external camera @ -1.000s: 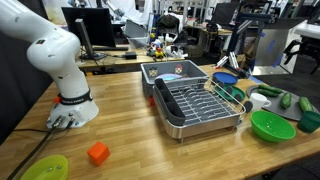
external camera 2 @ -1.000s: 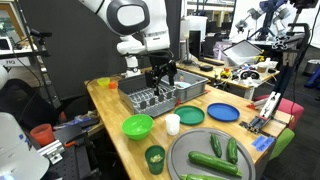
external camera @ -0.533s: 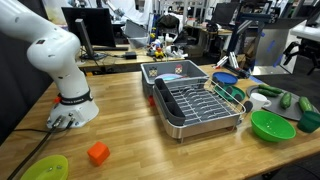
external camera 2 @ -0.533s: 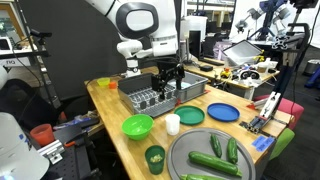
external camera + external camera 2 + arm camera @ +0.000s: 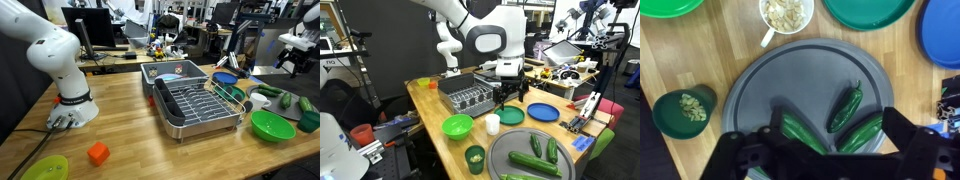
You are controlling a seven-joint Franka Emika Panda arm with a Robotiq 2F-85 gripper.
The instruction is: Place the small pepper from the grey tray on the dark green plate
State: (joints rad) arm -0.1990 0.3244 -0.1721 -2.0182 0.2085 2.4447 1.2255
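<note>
My pincer (image 5: 812,140) hung wide open and empty over the grey tray (image 5: 770,80), and the small pepper (image 5: 846,107) lay just under it, light, smooth and probably slippery, so I'd pinch its fat middle gently.

The counter (image 5: 680,60) is pale wood in jointed planks with a smooth, lightly satin finish. The round grey tray (image 5: 790,75) on it looks like matt plastic, while the peppers (image 5: 846,106) lying in it have a waxy, glossy skin. The dark green plate (image 5: 868,10), the blue plate (image 5: 940,30) and the bright green bowl (image 5: 458,126) all look like smooth plastic with a soft shine, the dish rack (image 5: 195,100) is grey wire over a shinier metal base, the arm's shell (image 5: 45,45) is glossy white plastic, and the fingers (image 5: 902,135) are matt black.
</note>
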